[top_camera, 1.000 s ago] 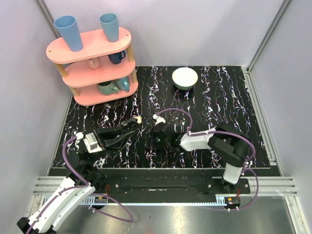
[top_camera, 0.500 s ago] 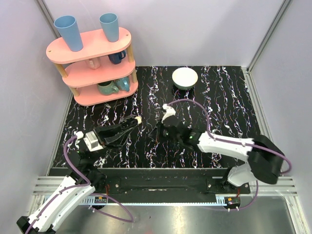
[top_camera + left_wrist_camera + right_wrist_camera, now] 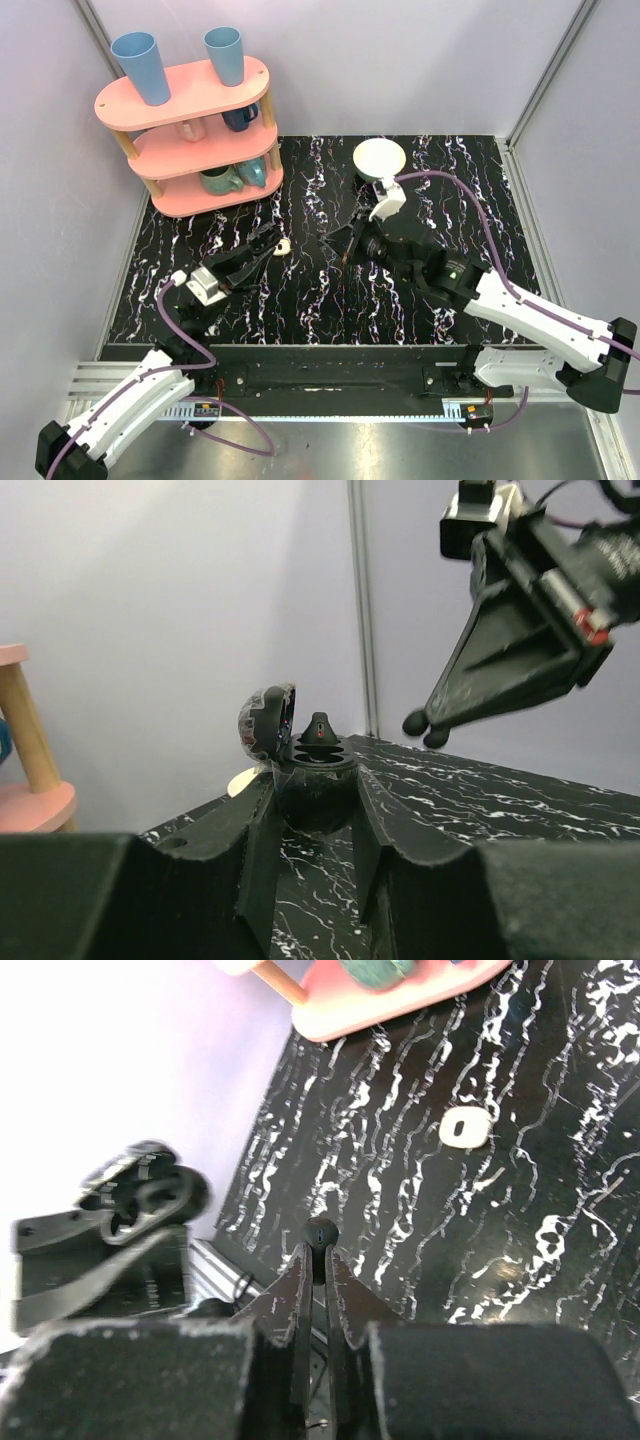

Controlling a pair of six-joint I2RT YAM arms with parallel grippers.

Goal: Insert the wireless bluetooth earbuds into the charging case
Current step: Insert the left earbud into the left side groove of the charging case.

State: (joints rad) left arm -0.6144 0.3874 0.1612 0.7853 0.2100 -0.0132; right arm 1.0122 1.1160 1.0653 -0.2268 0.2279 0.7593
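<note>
My left gripper (image 3: 268, 240) is shut on a small dark round charging case (image 3: 315, 800) and holds it off the table with its lid (image 3: 265, 722) open. One dark earbud (image 3: 318, 728) sits in the case. My right gripper (image 3: 332, 243) is shut on a second small black earbud (image 3: 320, 1232) at its fingertips. In the left wrist view it hangs above and to the right of the case, apart from it (image 3: 425, 730). In the right wrist view the held case shows blurred at the left (image 3: 135, 1195).
A small cream rounded-square piece with a dark centre (image 3: 283, 246) lies flat on the table beside the left fingertips and also shows in the right wrist view (image 3: 464, 1127). A white bowl (image 3: 380, 158) stands at the back. A pink shelf (image 3: 190, 135) with cups is at the back left.
The right arm has stretched out and its gripper has lifted and moved back and to the right, still shut on the earbud. The left gripper has risen a little with the case.
</note>
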